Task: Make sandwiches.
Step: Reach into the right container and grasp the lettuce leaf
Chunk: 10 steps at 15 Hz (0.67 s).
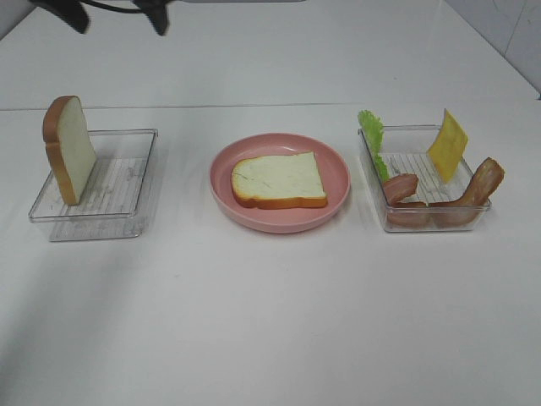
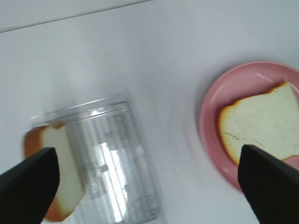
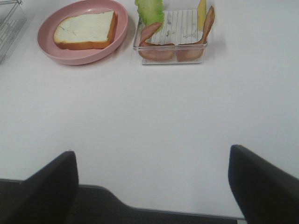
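1. The left gripper (image 2: 147, 151) hangs above the left tray (image 1: 135, 169) with its fingers spread wide and nothing between them.
2. In the left tray, the upright slice (image 1: 72, 150) stands on edge, leaning at the left wall. It is not yet used and is likely the sandwich top. It has a white face, a brown crust and a rounded top, and it looks like soft foam. The tray is clear hard plastic with a ribbed floor.
3. On the plate (image 1: 279, 222), mid-table, the flat slice (image 1: 279, 179) lies face up as the base. This looks like the only step done. Nothing sits on it. The plate is round, pink, smooth and shallow.
4. The right tray (image 1: 431, 222) holds all the fillings, none of them moved:
   - The lettuce (image 1: 372, 135) is green and frilled, propped at the left wall.
   - The cheese (image 1: 448, 145) is a thin, flat yellow square, tilted against the back.
   - The bacon (image 1: 482, 184) is reddish-brown, in wavy, bendy-looking strips that curl up over the rim.
5. The right gripper (image 3: 150, 154) is spread apart and empty over bare white table (image 1: 270, 321), well short of the right tray.
6. By my reading, the lettuce, bacon, cheese and top slice are all left to stack.
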Tool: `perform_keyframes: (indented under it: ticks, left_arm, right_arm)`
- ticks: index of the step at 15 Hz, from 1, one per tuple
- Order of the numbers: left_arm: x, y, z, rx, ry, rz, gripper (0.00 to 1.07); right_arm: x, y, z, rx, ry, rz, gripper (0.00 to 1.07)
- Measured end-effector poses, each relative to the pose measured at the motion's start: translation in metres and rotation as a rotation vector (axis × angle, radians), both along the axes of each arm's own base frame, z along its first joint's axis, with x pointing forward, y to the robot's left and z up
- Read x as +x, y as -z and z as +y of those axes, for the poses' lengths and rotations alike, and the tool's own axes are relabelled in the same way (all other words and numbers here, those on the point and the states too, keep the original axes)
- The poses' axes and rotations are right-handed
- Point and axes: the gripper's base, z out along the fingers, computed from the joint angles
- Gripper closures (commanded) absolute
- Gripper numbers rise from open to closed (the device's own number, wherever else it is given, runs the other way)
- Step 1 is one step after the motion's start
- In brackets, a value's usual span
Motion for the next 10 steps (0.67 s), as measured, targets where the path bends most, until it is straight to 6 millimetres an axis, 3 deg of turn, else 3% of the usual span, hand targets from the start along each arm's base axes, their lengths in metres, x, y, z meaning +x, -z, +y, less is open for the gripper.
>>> perform_keyframes:
  ticks: [1, 2, 4, 5, 6, 10]
  left_arm:
    - [-0.007, -0.010, 0.032, 0.013, -0.052, -0.003, 0.10]
    - [-0.020, -0.028, 0.091, 0.035, -0.151, -0.019, 0.10]
    - [-0.042, -0.043, 0.154, 0.041, -0.251, -0.032, 0.10]
    - [-0.048, -0.045, 0.162, 0.034, -0.263, -0.030, 0.10]
    - [-0.066, -0.049, 0.178, 0.029, -0.281, -0.023, 0.10]
    - [-0.133, -0.054, 0.176, 0.046, -0.274, 0.020, 0.10]
  right_arm:
    - [0.000, 0.000, 0.000, 0.000, 0.000, 0.000, 0.22]
    - [0.000, 0.000, 0.000, 0.000, 0.000, 0.000, 0.22]
    - [0.000, 0.000, 0.000, 0.000, 0.000, 0.000, 0.22]
    - [0.000, 0.000, 0.000, 0.000, 0.000, 0.000, 0.22]
    - [0.000, 0.000, 0.000, 0.000, 0.000, 0.000, 0.22]
    - [0.000, 0.000, 0.000, 0.000, 0.000, 0.000, 0.22]
